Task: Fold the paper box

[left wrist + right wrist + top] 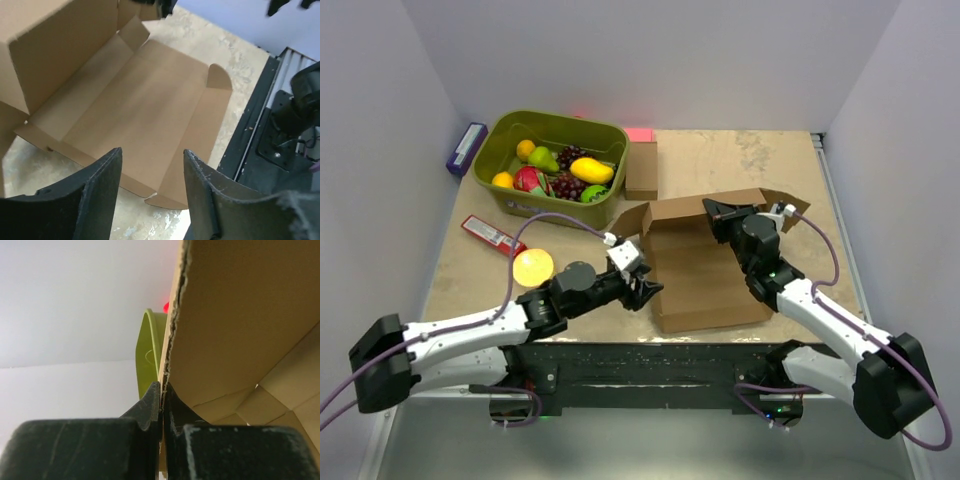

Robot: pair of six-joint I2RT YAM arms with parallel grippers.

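Observation:
The paper box [705,270] lies half-formed in the middle of the table, its base flat and its back panel standing up. In the top view my left gripper [652,292] hovers at the box's near-left corner, jaws open and holding nothing. The left wrist view shows the box's floor and low side flaps [135,95] beyond the open left gripper [152,152]. My right gripper [715,210] is shut on the upright back panel's top edge. The right wrist view shows the right gripper [161,386] pinching the rough cardboard edge [240,315].
A green bin [500,140] of toy fruit stands at the back left, its rim also in the right wrist view [149,355]. A small brown box [641,168] sits beside it. A round yellow tub, a red packet [488,233] and a purple item [466,147] lie to the left.

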